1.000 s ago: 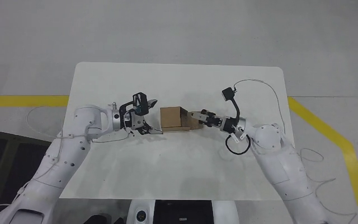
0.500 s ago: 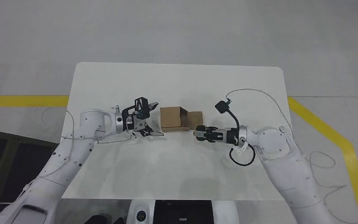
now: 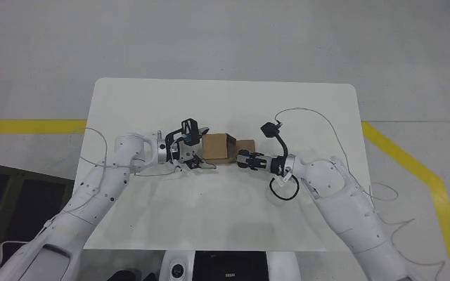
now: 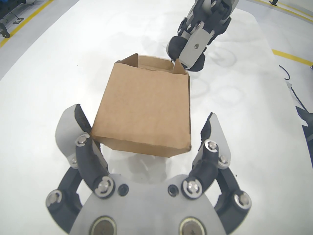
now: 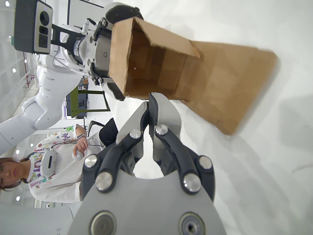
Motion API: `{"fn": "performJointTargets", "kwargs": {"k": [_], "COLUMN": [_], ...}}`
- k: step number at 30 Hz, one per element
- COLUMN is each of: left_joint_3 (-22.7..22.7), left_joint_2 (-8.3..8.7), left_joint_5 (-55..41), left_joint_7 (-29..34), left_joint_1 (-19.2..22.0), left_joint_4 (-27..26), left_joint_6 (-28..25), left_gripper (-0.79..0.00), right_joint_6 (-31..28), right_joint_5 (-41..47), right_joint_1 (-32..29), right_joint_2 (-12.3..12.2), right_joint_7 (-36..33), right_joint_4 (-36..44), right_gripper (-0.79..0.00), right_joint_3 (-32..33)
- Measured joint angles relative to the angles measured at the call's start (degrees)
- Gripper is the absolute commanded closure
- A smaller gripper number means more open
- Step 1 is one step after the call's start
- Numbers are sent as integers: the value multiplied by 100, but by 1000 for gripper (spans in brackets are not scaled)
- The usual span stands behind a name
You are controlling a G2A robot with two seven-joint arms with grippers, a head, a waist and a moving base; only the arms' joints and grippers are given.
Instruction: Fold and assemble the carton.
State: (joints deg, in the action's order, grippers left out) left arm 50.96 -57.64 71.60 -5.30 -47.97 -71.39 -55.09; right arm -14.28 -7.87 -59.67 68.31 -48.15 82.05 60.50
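A brown carton (image 3: 219, 147) lies on its side mid-table, its open end toward the right arm, with one long flap (image 3: 245, 146) flat on the table. My left gripper (image 3: 198, 156) is open and straddles the carton's closed end (image 4: 144, 108); one finger (image 4: 75, 121) touches a corner. My right gripper (image 3: 241, 160) is shut, its tips (image 5: 149, 101) at the lower edge of the open mouth (image 5: 156, 67), beside the outstretched flap (image 5: 232, 86). In the left wrist view the right gripper (image 4: 188, 59) meets the carton's far corner.
The white table (image 3: 225, 211) has bare room in front of and behind the carton. A thin cable (image 3: 323, 123) loops over the table by the right arm.
My right gripper left the flap, swung toward the table's front, then came in to the carton's open mouth. The left gripper edged closer to the carton's closed end.
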Motion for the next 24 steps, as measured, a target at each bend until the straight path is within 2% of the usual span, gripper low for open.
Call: {"fn": "performJointTargets", "kwargs": {"k": [11, 24], "left_joint_3": [-82, -55], "left_joint_2": [-93, -135], "left_joint_5": [-82, -99], "left_joint_7": [16, 70], "left_joint_1": [185, 205], "left_joint_4": [186, 271], "left_joint_6": [-176, -235], "left_gripper": [-785, -785], "right_joint_6": [-254, -531], "right_joint_5": [284, 463], "right_joint_1": [604, 990], "right_joint_2": [220, 418], "right_joint_7": [76, 211], "right_joint_4": [-679, -1223], "right_gripper": [0, 0], "right_joint_3": [-640, -1063]}}
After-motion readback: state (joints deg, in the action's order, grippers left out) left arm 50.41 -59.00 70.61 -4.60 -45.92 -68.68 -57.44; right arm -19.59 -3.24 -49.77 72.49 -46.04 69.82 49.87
